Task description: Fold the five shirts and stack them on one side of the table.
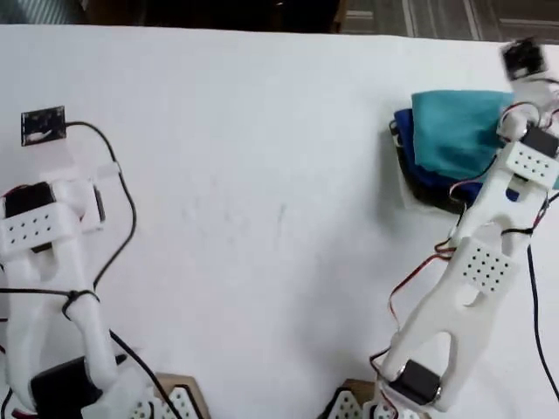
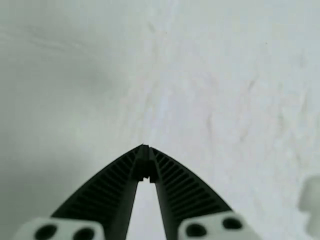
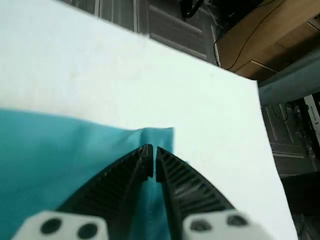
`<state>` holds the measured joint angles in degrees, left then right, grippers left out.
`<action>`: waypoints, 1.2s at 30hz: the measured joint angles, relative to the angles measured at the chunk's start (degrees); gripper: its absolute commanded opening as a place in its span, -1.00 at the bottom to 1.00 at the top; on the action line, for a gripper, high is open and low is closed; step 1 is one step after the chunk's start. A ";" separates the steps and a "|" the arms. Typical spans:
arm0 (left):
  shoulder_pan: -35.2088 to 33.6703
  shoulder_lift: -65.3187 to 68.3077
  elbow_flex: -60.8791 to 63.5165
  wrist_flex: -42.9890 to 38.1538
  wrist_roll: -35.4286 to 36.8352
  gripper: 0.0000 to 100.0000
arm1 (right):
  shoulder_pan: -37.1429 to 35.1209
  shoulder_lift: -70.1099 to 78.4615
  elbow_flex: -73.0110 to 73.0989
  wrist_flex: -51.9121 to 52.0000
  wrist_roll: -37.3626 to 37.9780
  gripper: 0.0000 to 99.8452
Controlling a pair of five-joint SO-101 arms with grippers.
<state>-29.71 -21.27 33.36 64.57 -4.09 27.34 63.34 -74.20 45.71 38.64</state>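
Observation:
A stack of folded shirts lies at the table's right side, with a teal shirt [image 1: 458, 131] on top, a blue shirt [image 1: 407, 144] under it and darker cloth [image 1: 430, 197] below. The right arm [image 1: 530, 161] reaches over the stack. My right gripper [image 3: 152, 159] hovers shut above a far corner of the teal shirt [image 3: 45, 160], with no cloth seen between its fingers. The left arm [image 1: 31, 223] stands at the table's left side. My left gripper [image 2: 145, 161] is shut over bare white table [image 2: 210, 75], holding nothing.
The white table [image 1: 262, 175] spreads wide between the two arms. Its far edge [image 3: 200, 57] and right corner lie close beyond the stack, with floor and furniture behind. A small black board [image 1: 44, 125] with a cable sits near the left arm.

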 measured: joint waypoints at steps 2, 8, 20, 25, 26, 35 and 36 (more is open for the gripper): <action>0.00 -1.85 -0.26 1.67 0.00 -0.95 | 0.00 -2.37 -4.22 3.60 -4.84 -0.96; 0.88 -10.99 -7.21 10.90 -1.49 -0.95 | -0.53 -10.37 -14.42 22.42 -12.13 -0.96; 13.01 -30.15 -7.21 21.27 -5.71 -0.95 | -8.62 -33.58 -16.70 54.33 -17.67 -0.96; 13.80 -35.16 -1.58 21.36 -5.71 -0.94 | -8.79 -47.30 -3.69 54.51 -19.69 -0.96; 13.71 -36.13 -0.62 21.36 -5.71 -0.94 | -8.88 -50.46 0.18 54.51 -19.69 -0.96; 14.15 -41.05 9.05 19.34 -5.71 -0.95 | -18.02 -83.69 50.29 54.51 -19.87 -0.96; 14.15 -41.58 10.29 18.55 -5.71 -0.95 | -19.43 -86.86 55.12 54.51 -19.87 -0.96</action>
<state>-15.56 -62.86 43.65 83.12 -9.80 7.91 -23.52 -19.08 100.22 18.77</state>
